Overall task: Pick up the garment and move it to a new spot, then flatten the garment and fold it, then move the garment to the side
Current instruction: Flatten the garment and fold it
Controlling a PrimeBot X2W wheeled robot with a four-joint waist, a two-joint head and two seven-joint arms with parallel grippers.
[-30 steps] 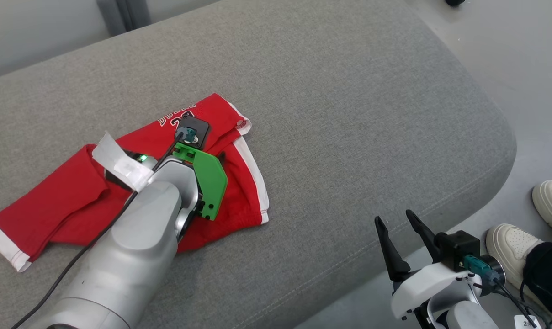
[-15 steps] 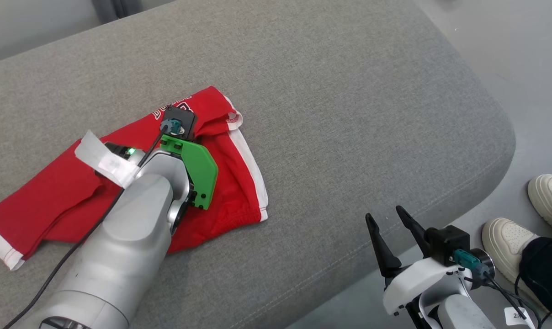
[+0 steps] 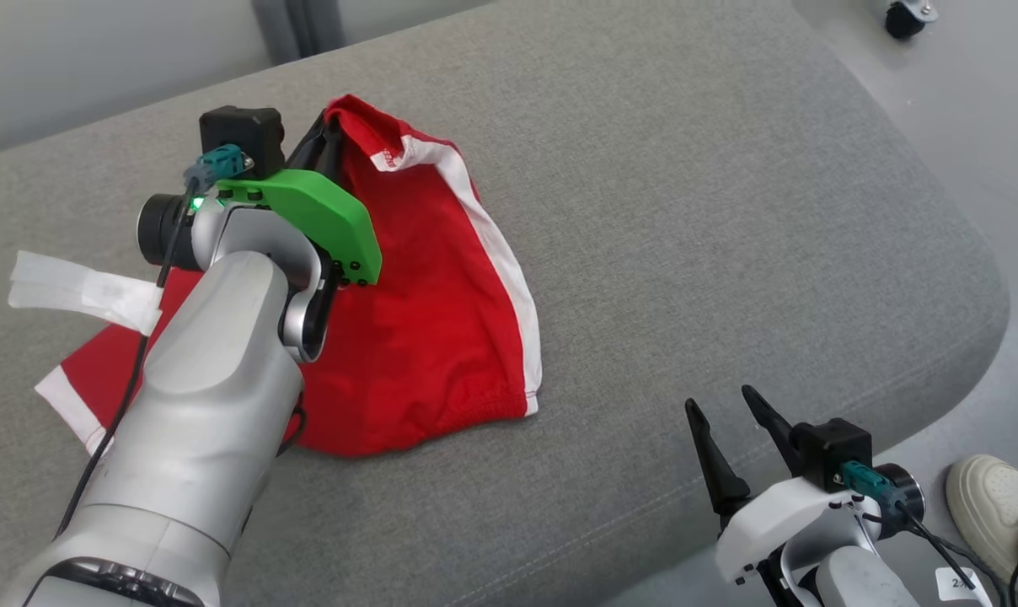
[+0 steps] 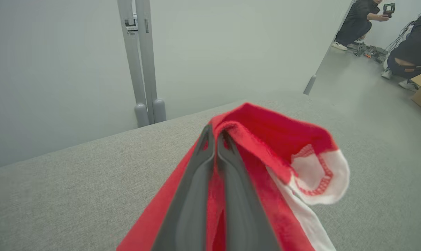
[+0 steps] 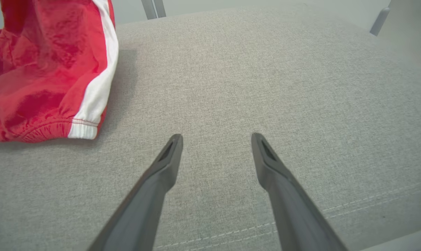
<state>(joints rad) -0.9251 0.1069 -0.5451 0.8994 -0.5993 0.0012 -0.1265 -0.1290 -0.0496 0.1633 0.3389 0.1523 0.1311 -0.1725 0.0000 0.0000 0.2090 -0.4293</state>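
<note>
The garment (image 3: 425, 320) is red with white trim. My left gripper (image 3: 330, 135) is shut on its upper edge and holds that part raised above the grey cushion (image 3: 686, 194), while the lower part still drapes onto the fabric. In the left wrist view the two dark fingers (image 4: 196, 188) are pressed together with red cloth (image 4: 266, 136) folded over their tips. My right gripper (image 3: 724, 403) stands open at the cushion's front right edge, apart from the garment (image 5: 46, 69), with nothing between its fingers (image 5: 165, 164).
The wide grey cushion has bare fabric to the right of the garment. A person's pale shoe (image 3: 993, 497) is on the floor at the lower right. A castor wheel (image 3: 903, 18) stands at the top right. People crouch in the background (image 4: 360, 21).
My left gripper has shut on the garment and lifted its upper edge up and away from the cushion. The head camera has shifted. My right gripper has stayed open.
</note>
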